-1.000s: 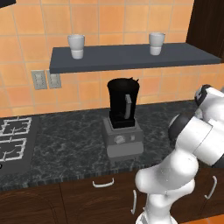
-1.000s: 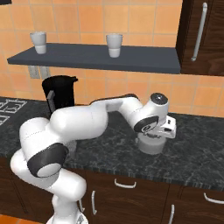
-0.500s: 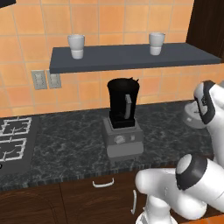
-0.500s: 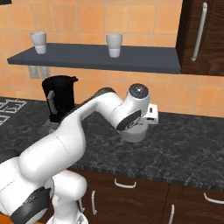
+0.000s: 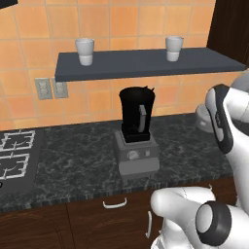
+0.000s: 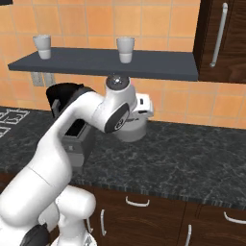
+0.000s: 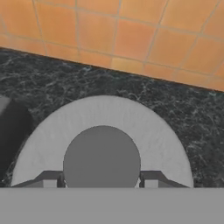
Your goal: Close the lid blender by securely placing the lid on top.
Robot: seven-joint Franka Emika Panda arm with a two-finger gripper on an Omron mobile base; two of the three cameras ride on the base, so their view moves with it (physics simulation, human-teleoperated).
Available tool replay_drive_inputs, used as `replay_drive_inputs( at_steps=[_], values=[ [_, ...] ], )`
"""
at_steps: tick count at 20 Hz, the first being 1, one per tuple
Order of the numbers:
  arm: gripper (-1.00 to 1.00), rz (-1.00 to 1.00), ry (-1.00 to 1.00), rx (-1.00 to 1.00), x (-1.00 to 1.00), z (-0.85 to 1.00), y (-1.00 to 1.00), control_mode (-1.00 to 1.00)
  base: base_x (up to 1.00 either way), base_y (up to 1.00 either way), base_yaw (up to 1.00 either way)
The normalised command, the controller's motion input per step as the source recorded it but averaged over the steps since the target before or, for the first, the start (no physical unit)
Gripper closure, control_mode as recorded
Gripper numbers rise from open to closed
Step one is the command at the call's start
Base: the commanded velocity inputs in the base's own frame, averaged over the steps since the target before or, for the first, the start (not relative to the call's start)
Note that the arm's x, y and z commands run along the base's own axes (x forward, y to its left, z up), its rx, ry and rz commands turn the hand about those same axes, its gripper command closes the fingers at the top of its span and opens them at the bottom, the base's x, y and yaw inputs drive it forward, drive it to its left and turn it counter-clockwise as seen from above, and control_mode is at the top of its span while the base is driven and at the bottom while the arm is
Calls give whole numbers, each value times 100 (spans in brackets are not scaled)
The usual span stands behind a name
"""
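Blender (image 5: 137, 121) stands lidless on the worktop (image 5: 82, 160). My claw (image 7: 101, 183) holds its lid (image 7: 101, 144) beside it, fingers pinching the centre knob.

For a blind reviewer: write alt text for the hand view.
A round grey blender lid with a darker raised knob at its centre, seen from above with the end effector astride the knob. It is held above a dark speckled countertop against an orange tiled wall.

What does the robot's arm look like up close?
The arm is made of fat, rounded, glossy white sections. Its joints are dark grey rings with round grey caps, like the one at the elbow. A boxy white hand sits at the end. No cables show, but some markings do.
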Motion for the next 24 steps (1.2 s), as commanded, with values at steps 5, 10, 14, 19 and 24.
replay_drive_inputs(
  at_steps=[5,10,14,19,24],
  values=[
    [100,0,0,-8,-8,100,50,-100,0,0,0],
    [100,0,0,1,-5,100,36,-100,0,0,0],
    [100,0,1,7,-1,98,25,-100,0,0,0],
    [100,2,5,9,0,50,47,-100,0,0,0],
    [100,3,2,9,0,7,57,-100,0,0,0]
  ],
)
